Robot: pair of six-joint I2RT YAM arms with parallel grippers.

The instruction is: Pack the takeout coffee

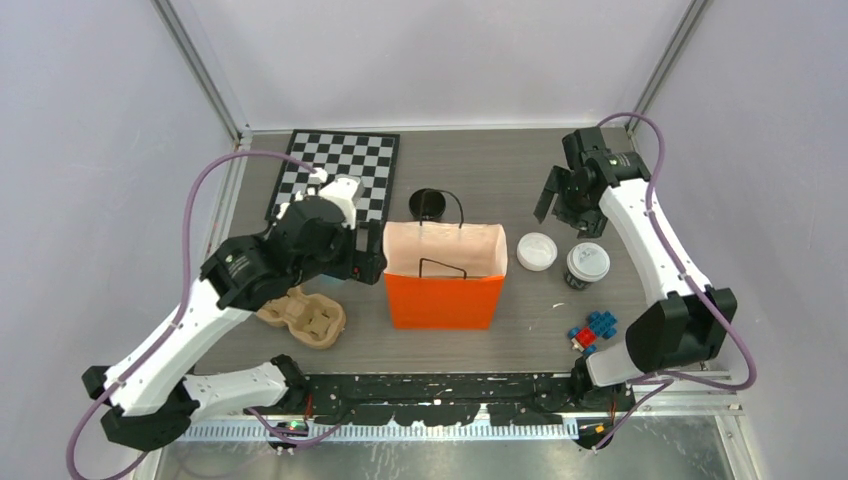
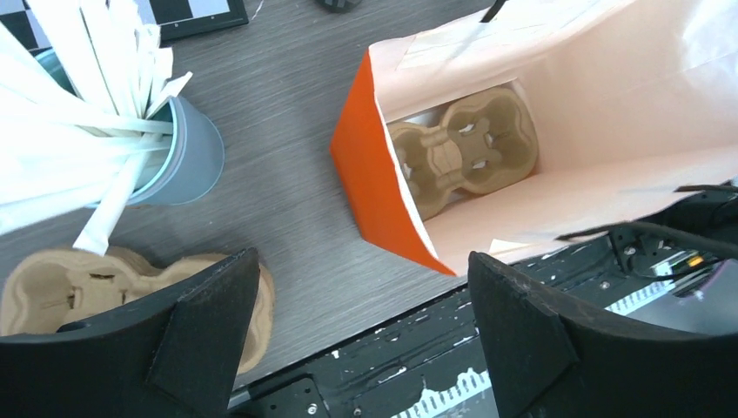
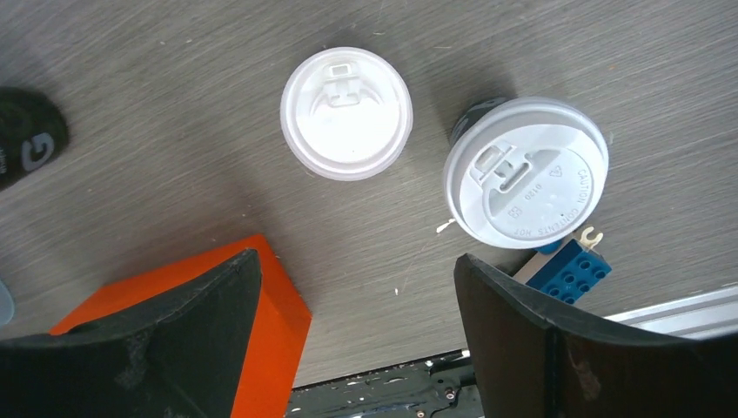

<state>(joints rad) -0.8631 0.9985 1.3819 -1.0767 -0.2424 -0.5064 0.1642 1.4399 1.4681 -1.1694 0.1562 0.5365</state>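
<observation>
Grey tabletop; carrier inside bag, left-wrist-only

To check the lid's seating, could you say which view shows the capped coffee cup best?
Right wrist: the capped coffee cup is close up, its top lettering legible. The top external view shows it small and distant; the left wrist view misses it.

The left arm and right arm have white shells and black joints. A mauve cable loops along each. The jaws are matte black wedges.
</observation>
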